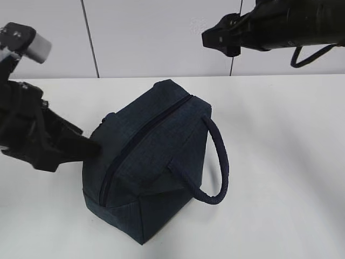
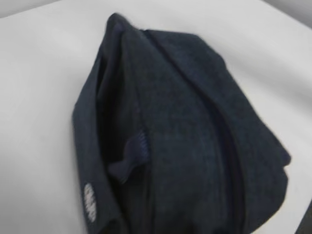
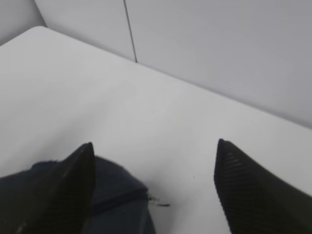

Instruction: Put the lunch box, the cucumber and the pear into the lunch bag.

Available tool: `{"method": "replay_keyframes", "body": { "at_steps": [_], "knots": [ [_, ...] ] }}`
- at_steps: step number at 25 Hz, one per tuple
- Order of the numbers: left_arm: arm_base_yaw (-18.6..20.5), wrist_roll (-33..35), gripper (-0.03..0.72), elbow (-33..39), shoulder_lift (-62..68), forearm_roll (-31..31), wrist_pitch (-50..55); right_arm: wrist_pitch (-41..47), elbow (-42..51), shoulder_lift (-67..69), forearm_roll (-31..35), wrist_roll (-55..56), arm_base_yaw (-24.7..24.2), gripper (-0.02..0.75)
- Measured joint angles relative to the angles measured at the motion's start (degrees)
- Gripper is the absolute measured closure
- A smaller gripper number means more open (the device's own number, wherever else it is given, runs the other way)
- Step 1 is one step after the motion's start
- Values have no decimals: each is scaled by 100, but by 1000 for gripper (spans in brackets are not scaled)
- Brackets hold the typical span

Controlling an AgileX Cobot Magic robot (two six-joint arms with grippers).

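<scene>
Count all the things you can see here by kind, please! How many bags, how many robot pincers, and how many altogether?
Bags: 1, the lunch bag, dark navy, zipped shut on the table.
Pincers: 2, the left pincer at the bag's side and the right pincer raised above it.
Total: 3.

A small pale printed mark (image 2: 89, 199) sits low on the side panel of the dark navy lunch bag (image 2: 185, 136) in the left wrist view, but blur leaves its characters unreadable. No fingers appear in that view to place it against. The exterior view shows no lettering on the bag or the arms. In the right wrist view, nothing legible stands between or beside the two dark fingers (image 3: 75, 183), nor on the white table (image 3: 161, 126) beyond them.
</scene>
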Motion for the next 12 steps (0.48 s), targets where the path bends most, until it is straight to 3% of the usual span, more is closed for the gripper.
{"method": "replay_keyframes", "body": {
  "at_steps": [9,12],
  "knots": [
    [0,-4439,361,0,-1320,3781,1087,1827,581,-734,-4271,4513,0,173],
    [0,-5084,399,0,-1868,4353,1697,2568,674,-911,-5370,5653,0,192]
  ]
}}
